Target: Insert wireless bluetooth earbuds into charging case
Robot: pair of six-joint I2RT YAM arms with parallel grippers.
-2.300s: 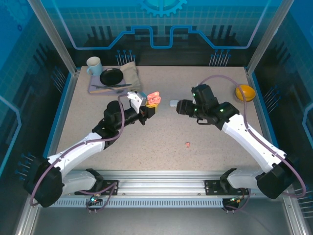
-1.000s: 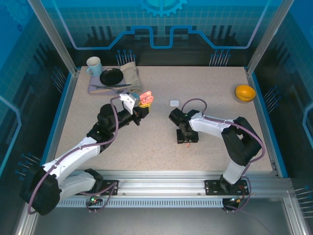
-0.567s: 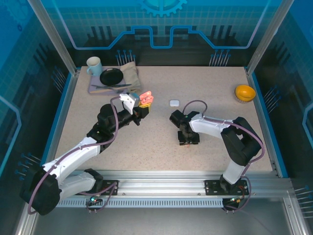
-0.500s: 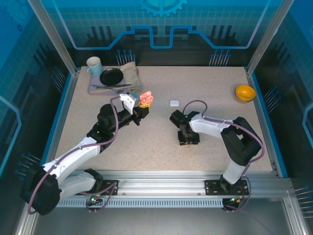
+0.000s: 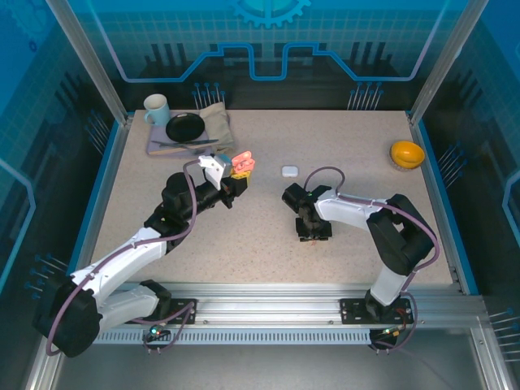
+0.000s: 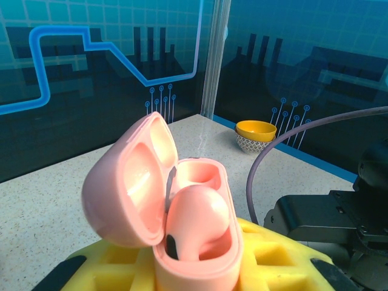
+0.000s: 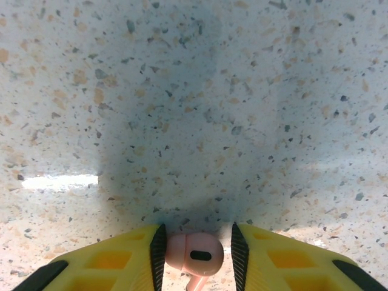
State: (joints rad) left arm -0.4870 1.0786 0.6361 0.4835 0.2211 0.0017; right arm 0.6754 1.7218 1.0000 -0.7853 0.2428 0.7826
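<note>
Your right gripper (image 5: 314, 236) points straight down at the tabletop (image 5: 244, 244), a little nearer the arm bases than the white case (image 5: 289, 171). On its wrist camera the yellow fingers (image 7: 109, 260) stand either side of a salmon-pink earbud (image 7: 195, 251) lying on the surface. The pads are right at its sides, but they are not pinching it yet.

Your left gripper (image 5: 241, 166) sits just left of the white case, clamped on the pink charging case (image 6: 182, 206). Its lid is swung open and a second pink earbud (image 6: 197, 218) is seated in the nearer well.

The surface is pale speckled stone with grey and tan flecks, and the right wrist throws a soft shadow over it. A blue rim (image 5: 99, 195) edges it. Well right of the white case is a yellow bowl (image 5: 406, 153). Well left of it, toward the back wall, a mug (image 5: 156, 110), a black plate (image 5: 185, 127) and a folded cloth (image 5: 215, 122) sit together. Blue translucent panels (image 5: 268, 41) with circuit-line patterns close in the room behind aluminium posts (image 5: 89, 61)
</note>
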